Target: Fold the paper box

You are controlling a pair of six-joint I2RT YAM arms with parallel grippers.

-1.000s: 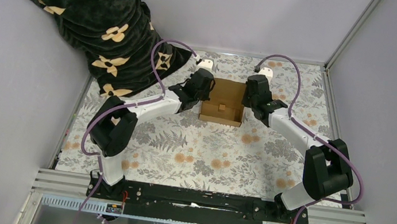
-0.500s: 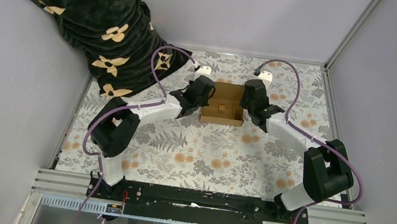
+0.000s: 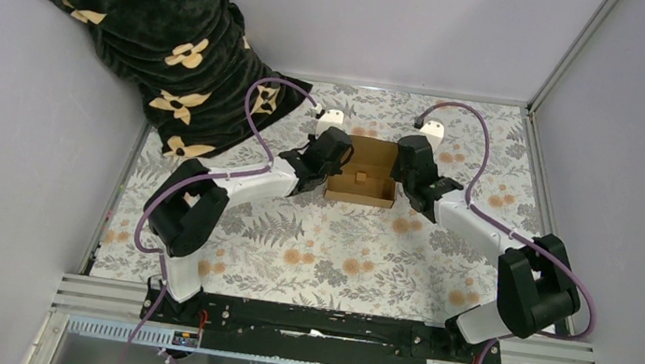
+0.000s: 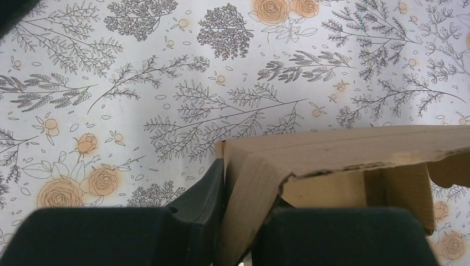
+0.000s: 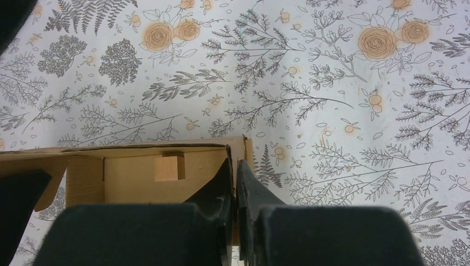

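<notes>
since my left gripper (image 4: pixel 238 185) and right gripper (image 5: pixel 236 180) each pinch narrow on opposite side walls of the box (image 3: pixel 363 170), i fear uneven pull could tear or skew it at the counter's (image 3: pixel 339 241) far middle: plain brown, open-topped, one inner flap ragged.

Contents: one paper box (image 3: pixel 378 156), one small tan block (image 3: pixel 360 176), one black flower-patterned blanket (image 3: pixel 152 18), one floral table cover (image 3: pixel 339 241), and two arms, left arm (image 3: pixel 239 179) and right arm (image 3: pixel 482 227).
</notes>
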